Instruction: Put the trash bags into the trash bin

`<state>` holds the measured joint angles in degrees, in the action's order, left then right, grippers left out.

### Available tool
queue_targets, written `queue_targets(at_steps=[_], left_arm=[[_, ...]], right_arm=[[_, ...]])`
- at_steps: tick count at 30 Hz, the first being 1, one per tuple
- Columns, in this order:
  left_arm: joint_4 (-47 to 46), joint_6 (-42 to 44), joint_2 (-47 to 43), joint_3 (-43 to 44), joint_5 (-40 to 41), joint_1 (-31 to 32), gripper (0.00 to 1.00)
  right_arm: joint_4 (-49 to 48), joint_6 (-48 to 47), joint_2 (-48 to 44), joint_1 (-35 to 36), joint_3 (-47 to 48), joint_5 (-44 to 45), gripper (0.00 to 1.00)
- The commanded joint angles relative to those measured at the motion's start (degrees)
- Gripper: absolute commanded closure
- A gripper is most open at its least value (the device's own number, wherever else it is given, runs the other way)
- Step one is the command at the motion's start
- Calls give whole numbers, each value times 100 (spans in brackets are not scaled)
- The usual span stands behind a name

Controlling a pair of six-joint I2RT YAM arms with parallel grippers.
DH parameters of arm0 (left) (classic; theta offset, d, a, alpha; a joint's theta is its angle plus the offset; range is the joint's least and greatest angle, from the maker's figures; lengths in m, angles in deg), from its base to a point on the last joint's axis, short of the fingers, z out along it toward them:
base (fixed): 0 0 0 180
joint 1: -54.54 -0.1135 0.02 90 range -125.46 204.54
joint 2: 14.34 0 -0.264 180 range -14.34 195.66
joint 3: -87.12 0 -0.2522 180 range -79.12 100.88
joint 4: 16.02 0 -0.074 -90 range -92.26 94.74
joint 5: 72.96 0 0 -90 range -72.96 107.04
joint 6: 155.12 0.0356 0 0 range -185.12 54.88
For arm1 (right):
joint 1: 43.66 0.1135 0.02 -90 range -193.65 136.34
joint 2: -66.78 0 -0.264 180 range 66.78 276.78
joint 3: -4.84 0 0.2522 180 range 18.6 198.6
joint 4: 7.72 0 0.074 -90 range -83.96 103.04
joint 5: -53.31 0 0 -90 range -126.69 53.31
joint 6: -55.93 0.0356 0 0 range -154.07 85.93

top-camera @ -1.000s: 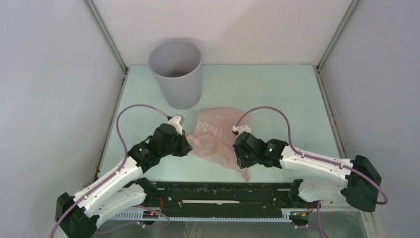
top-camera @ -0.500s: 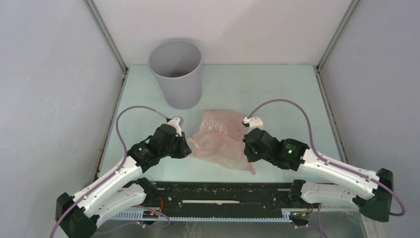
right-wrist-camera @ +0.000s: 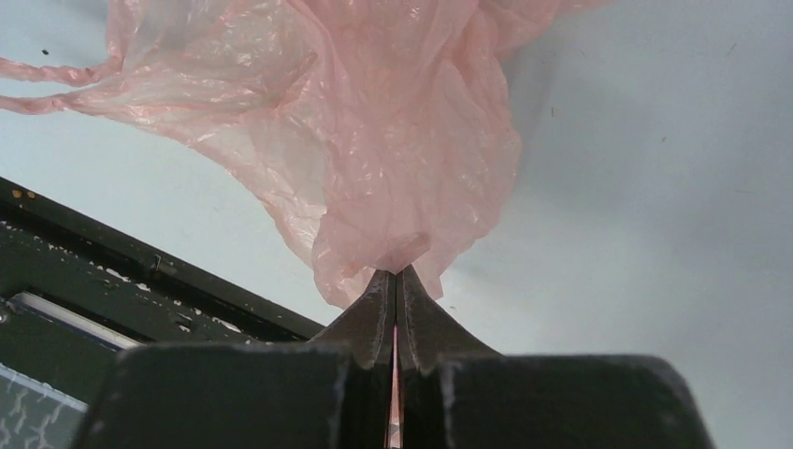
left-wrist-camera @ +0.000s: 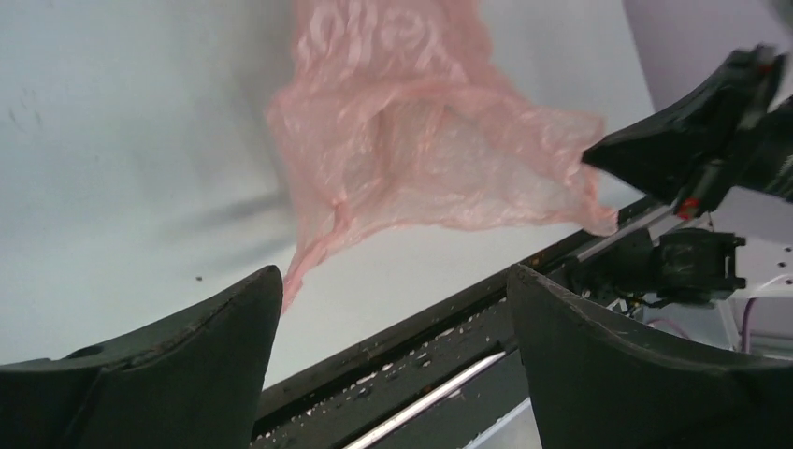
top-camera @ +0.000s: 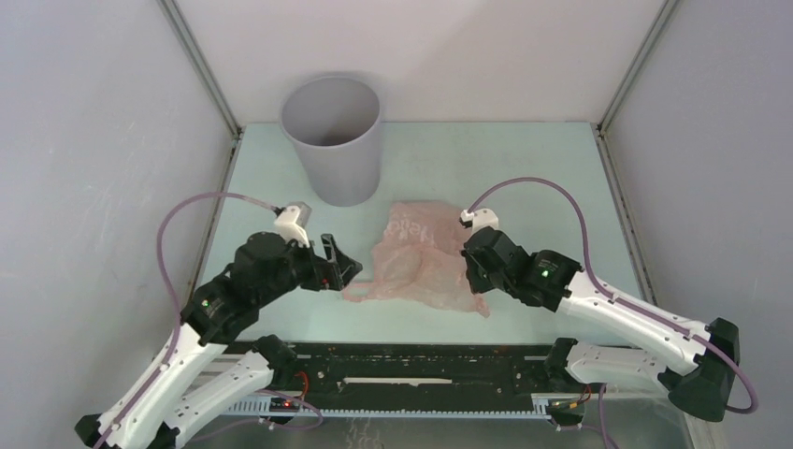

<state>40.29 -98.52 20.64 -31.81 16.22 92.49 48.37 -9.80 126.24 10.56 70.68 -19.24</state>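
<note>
Since half a second ago: left arm has swung outward and its elbow has dropped toward the near-left corner. The left pincer (top-camera: 341, 266) has come off the bag's left margin. A thin tail of film now trails toward it.

- Left pincer: spread wide, nothing between its fingers in the wrist view. It sits just beside the tail, not touching.
- Right pincer (right-wrist-camera: 395, 285): closed tight on a gathered pleat at the right edge of the thin, translucent pale-pink plastic film bag (top-camera: 421, 264). The film fans out from the pinch.
- Bag: held up at its right edge over the pale green bench (top-camera: 524, 178), between the two pincers. It is well apart from the plain grey round plastic bin (top-camera: 348, 178), which stands upright at the far left.

Handling judgement: very light, limp and glossy. It will sag and billow from one pinch, and smooth film may slip through the fingers. It looks wider than the bin mouth. Take hold of bunched folds or the twisted tail, not a flat single layer. A second grip on the left would keep it gathered for the drop.
</note>
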Motion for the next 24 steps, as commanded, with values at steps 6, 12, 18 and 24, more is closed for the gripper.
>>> queue_targets(at_steps=[6, 12, 18, 24], left_arm=[[558, 734, 1754, 1008, -12, 176, 3], [661, 1374, 2886, 1046, 65, 543, 1], [667, 1354, 3637, 791, 639, 1021, 2], [374, 1323, 4084, 537, 594, 1039, 25]], right_arm=[[-49, -221, -179, -236, 251, -322, 100], [-49, -134, -239, -335, 249, -392, 100], [-28, -30, -267, -377, 245, -441, 100], [-2, 91, -299, -385, 157, -494, 100]])
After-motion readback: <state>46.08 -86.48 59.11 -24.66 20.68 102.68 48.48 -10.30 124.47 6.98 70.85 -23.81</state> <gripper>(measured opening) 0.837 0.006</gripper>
